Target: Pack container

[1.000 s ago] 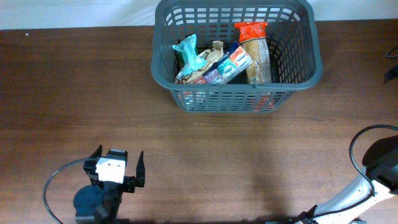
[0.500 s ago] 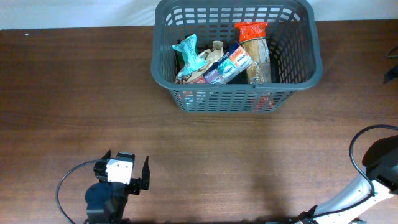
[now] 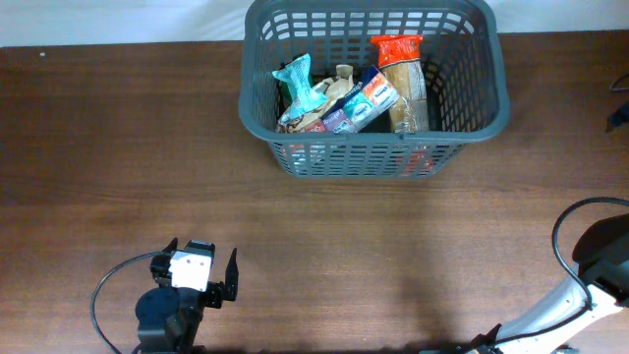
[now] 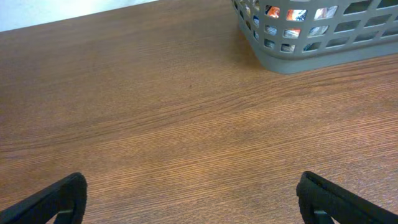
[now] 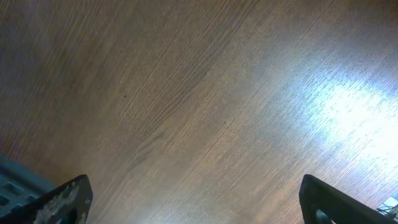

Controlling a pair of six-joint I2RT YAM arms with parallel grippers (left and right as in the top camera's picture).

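Your left tool (image 4: 191, 200) and right tool (image 5: 193, 199) are both spread wide apart above the brown surface (image 3: 393, 246). Packets (image 3: 344, 98) lie inside the container (image 3: 371, 157).

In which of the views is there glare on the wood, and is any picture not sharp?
Right wrist view: a bright glare patch on the table at the right washes out the grain, and the whole picture is slightly soft. Left wrist view: even light, sharp grain, the container clear. Overhead view: even light, no glare, the packets easy to see.
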